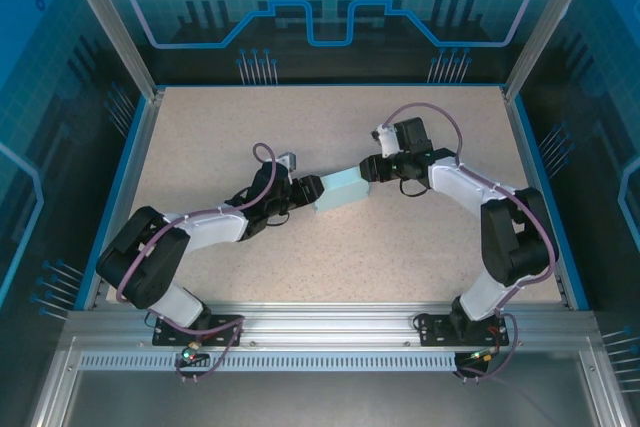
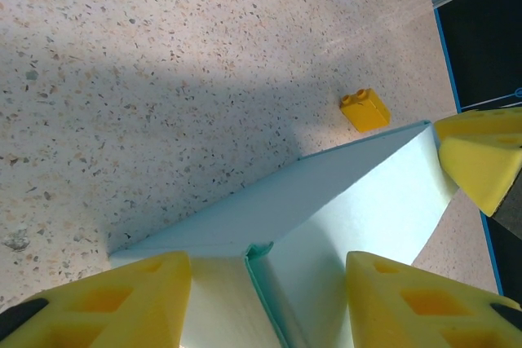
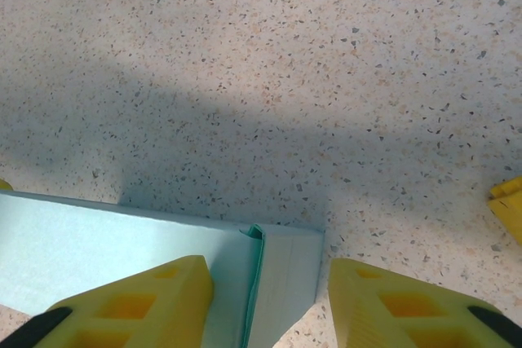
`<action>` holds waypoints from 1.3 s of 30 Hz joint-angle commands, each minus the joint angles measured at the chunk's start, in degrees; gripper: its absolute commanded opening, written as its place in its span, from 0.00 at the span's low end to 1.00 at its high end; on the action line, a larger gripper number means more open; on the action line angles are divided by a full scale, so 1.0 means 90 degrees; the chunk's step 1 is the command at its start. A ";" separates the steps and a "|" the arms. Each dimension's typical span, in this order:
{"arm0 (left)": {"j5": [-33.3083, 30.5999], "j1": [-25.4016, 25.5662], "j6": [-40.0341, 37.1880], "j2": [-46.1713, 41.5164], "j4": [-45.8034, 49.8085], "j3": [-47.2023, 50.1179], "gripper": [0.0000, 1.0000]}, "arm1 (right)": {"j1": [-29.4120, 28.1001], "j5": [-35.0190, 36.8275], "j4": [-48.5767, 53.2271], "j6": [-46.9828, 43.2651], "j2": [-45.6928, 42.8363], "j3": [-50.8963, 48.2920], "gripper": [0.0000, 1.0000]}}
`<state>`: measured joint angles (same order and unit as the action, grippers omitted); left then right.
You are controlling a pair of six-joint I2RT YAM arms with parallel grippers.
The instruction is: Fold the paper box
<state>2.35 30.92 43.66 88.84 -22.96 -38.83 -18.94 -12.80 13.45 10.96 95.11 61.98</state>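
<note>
Right up at the lens, the left pincer (image 2: 269,295) has its yellow fingers (image 2: 122,299) planted either side of the paper box (image 2: 326,209). The pale-blue card runs from one finger clear across to the other, so that reads as a half-wide grip on this end.

From above, the box lies mid-bench, strung between the two arms, with the right pincer (image 1: 372,169) on its far end. On the right wrist view those jaws stand about half-wide astride the card. A sliver of bench (image 1: 300,127) shows between the card and one finger, so I cannot tell whether it pinches or only brackets the end.

Why hold it like this? My read is that taking both ends stops thin card from sliding or springing apart while the walls get squared. A tucked seam (image 3: 254,238) shows at the right-hand end, so the shape looks largely formed.

As for room, there is open speckled surface on every side, and the box sits well apart from the blue rim (image 2: 444,46). The one neighbour is a yellow brick (image 2: 364,110), off the right-hand end but not touching the card. It is worth minding if the box gets pushed that way. With an arm at each end, the free directions look to be away from the bases or back toward them.
</note>
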 commanded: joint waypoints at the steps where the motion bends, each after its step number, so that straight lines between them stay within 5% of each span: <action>1: -0.0402 -0.0044 -0.0059 0.0177 0.1193 0.0265 0.53 | -0.0288 0.0126 0.1313 0.0036 0.0207 -0.0333 0.44; 22: -0.0068 -0.0244 -0.0355 -0.0155 0.1583 -0.0153 0.52 | -0.0307 -0.0570 0.0990 0.0451 -0.0275 -0.0289 0.44; 39: 0.0032 -0.0456 -0.0777 -0.0733 0.1967 -0.0396 0.73 | -0.0244 -0.0739 0.1165 0.0461 -0.0655 -0.0072 0.45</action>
<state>1.56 28.10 38.76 83.81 -7.92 -41.76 -20.64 -17.80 22.52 14.63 91.22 62.02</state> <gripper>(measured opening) 0.727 0.450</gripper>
